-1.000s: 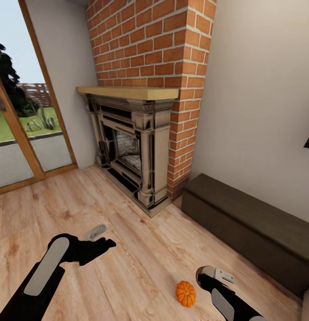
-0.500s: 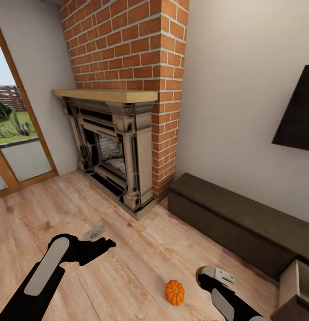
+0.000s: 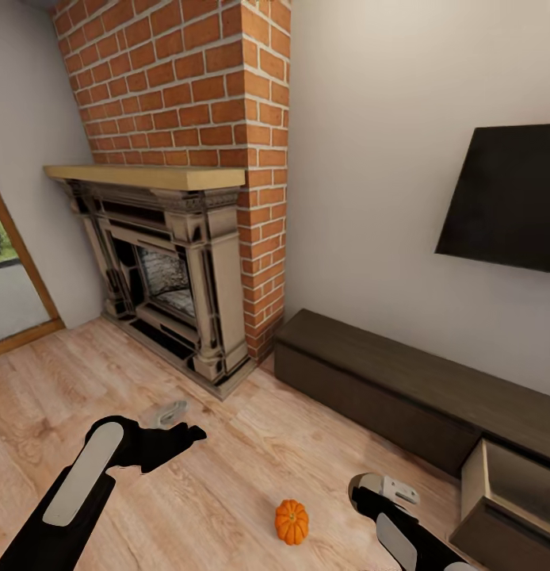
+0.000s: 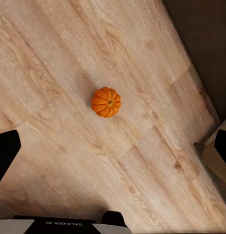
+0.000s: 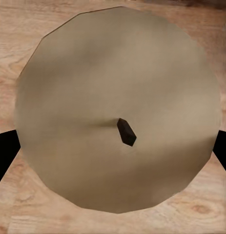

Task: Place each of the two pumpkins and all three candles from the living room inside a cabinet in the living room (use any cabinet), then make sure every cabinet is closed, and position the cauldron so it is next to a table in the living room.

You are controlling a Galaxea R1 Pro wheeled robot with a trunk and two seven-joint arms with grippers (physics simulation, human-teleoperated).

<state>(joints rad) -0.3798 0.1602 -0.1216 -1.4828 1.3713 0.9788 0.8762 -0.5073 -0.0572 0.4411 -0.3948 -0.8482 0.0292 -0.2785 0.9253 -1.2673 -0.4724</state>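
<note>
- Left gripper, black, hovers over the pale wood-plank floor; its fingers stand apart, holding nothing.
- Small round orange ribbed pumpkin sits upright on the floor, between both arms.
- Right gripper: finger spacing cannot be told.
- Long, low dark-brown wooden cabinet lines the wall, one drawer pulled out.

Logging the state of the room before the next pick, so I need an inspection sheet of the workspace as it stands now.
Surface: pale wood plank floor, bare around the pumpkin.
Job's things: one pumpkin upright on the floor, apart from both grippers; round tan candle in the right gripper; cabinet along the wall, with one drawer pulled out at its right end, pale inside.
Clutter: nothing seen.
Grippers: left gripper empty, fingers apart; right gripper holding the round tan candle, spread unclear.
Cables: nothing seen.
Surroundings: brick fireplace, dark wall screen.
</note>
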